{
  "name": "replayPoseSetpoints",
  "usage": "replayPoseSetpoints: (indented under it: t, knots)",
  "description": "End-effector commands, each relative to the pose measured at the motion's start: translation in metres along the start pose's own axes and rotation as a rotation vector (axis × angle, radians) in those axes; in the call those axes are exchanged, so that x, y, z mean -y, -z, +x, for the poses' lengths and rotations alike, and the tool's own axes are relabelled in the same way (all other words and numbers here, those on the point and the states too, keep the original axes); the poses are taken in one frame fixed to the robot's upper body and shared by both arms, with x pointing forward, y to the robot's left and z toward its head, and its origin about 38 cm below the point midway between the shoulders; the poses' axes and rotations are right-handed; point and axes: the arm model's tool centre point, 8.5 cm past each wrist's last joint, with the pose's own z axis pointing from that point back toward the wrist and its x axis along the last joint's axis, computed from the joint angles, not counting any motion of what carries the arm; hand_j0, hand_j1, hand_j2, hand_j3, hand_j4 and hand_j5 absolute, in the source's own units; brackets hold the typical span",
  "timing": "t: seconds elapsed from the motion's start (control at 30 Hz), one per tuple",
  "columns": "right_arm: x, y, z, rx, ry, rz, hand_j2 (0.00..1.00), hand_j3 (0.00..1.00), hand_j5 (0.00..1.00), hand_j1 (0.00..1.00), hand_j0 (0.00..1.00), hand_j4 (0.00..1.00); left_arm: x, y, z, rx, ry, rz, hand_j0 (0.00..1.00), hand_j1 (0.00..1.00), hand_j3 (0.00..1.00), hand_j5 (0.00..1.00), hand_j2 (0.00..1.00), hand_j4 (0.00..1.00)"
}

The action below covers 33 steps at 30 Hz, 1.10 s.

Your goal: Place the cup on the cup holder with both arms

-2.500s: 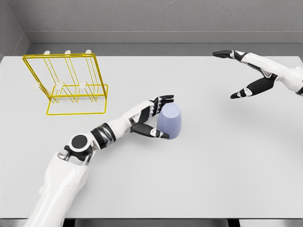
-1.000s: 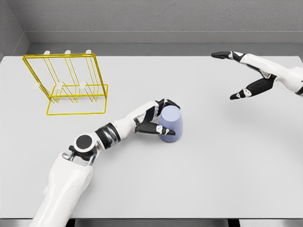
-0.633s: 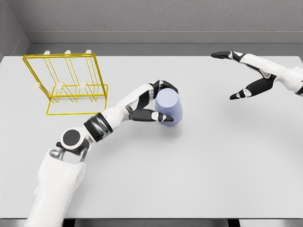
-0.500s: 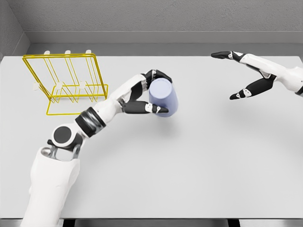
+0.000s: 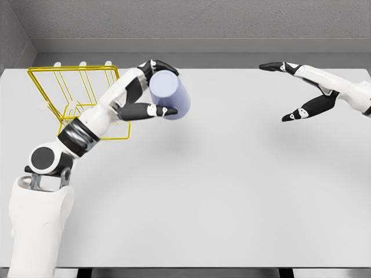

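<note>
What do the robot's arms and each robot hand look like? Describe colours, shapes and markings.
Both arms are glossy white shells. The left arm has a ribbed black band at the forearm and a round black-and-grey joint cap at the elbow. The left robot hand and right robot hand have five fingers with black segments and white patches. No cables show.

The robot's arms were clad in smooth, glossy white shells. The left arm had a bulky white upper segment, a round black joint cap ringed in grey at the elbow, and a dark ribbed band on the forearm. The left hand (image 5: 146, 92) mixed white knuckle plates with black finger segments. The right hand (image 5: 301, 87) showed white links ending in black fingertips.
</note>
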Motion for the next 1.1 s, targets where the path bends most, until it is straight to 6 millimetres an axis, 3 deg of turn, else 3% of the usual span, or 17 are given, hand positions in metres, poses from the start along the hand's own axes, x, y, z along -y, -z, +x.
replayPoseSetpoints:
  t: [0.0, 0.23, 0.43, 0.67, 1.07]
  knots:
    - [0.001, -0.001, 0.000, 0.001, 0.005, -0.006, 1.00, 1.00, 1.00, 1.00, 1.00, 1.00, -0.012, -0.007, 0.006, 0.009, 0.013, 0.029, 0.39, 0.39, 0.39, 0.39, 0.39, 0.39]
    - [0.002, 0.000, 0.002, 0.006, 0.003, -0.005, 1.00, 1.00, 1.00, 1.00, 1.00, 1.00, -0.021, -0.012, 0.012, 0.019, 0.028, 0.049, 0.39, 0.39, 0.39, 0.39, 0.39, 0.39]
    - [0.002, 0.001, 0.003, 0.008, 0.001, -0.005, 1.00, 1.00, 1.00, 1.00, 1.00, 1.00, -0.057, -0.031, 0.025, 0.016, 0.087, 0.112, 0.39, 0.39, 0.39, 0.39, 0.39, 0.39]
    - [0.002, 0.000, 0.003, 0.006, 0.000, -0.004, 1.00, 1.00, 1.00, 1.00, 1.00, 1.00, -0.062, -0.033, 0.031, 0.029, 0.089, 0.117, 0.39, 0.39, 0.39, 0.39, 0.39, 0.39]
    - [0.002, 0.002, 0.006, 0.017, -0.003, 0.001, 1.00, 1.00, 1.00, 1.00, 1.00, 1.00, -0.090, -0.064, 0.039, 0.004, 0.105, 0.131, 0.40, 0.40, 0.40, 0.40, 0.40, 0.40]
